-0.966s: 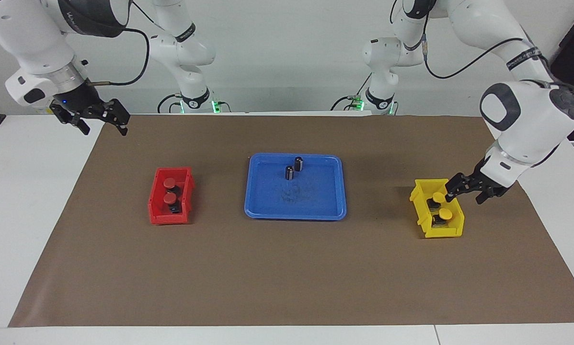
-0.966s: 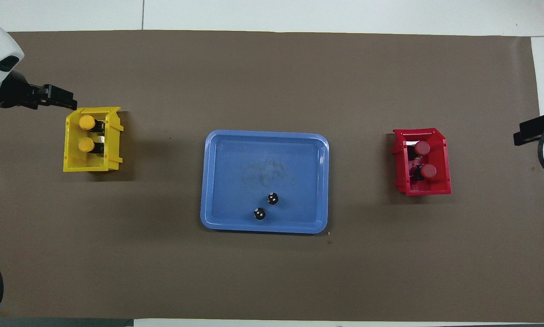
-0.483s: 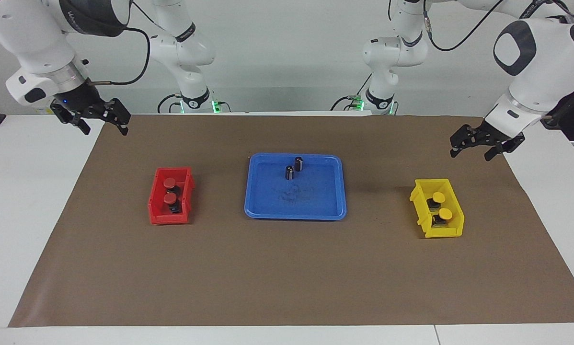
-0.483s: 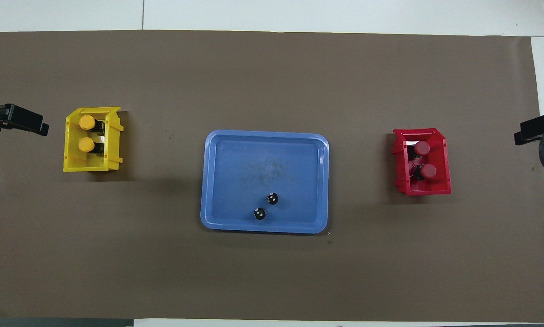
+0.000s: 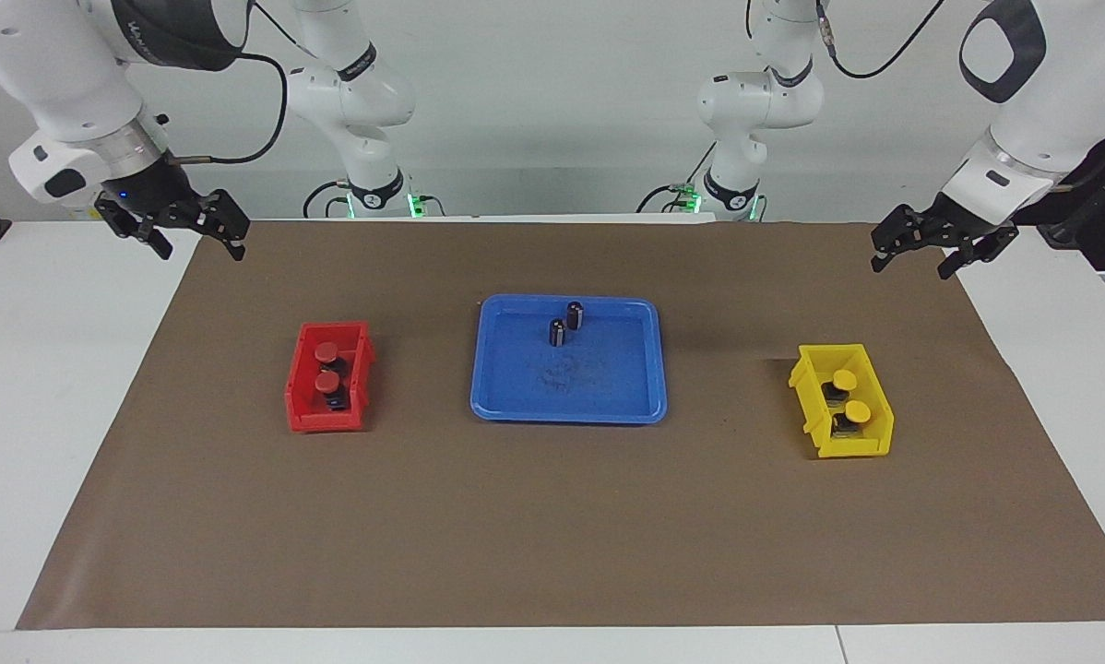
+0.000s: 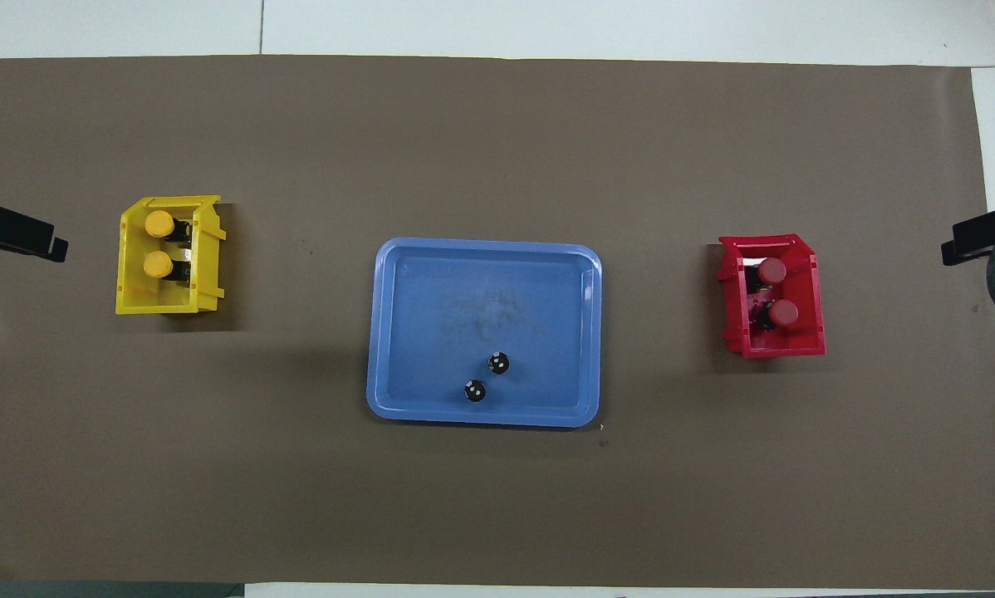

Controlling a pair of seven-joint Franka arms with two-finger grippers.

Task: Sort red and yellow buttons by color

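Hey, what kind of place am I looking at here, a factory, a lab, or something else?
Most likely a robotics lab bench: two white arms mounted at a table under a brown mat, with a blue tray between a red bin and a yellow bin.

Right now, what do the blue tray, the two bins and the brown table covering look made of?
Blue tray: likely moulded plastic, smooth with a slight sheen, rounded corners, scuffed floor. Red bin and yellow bin: probably rigid moulded plastic, uniform saturated colour, thin walls. Brown covering: matte and flat, possibly paper or thin mat; cannot tell which.
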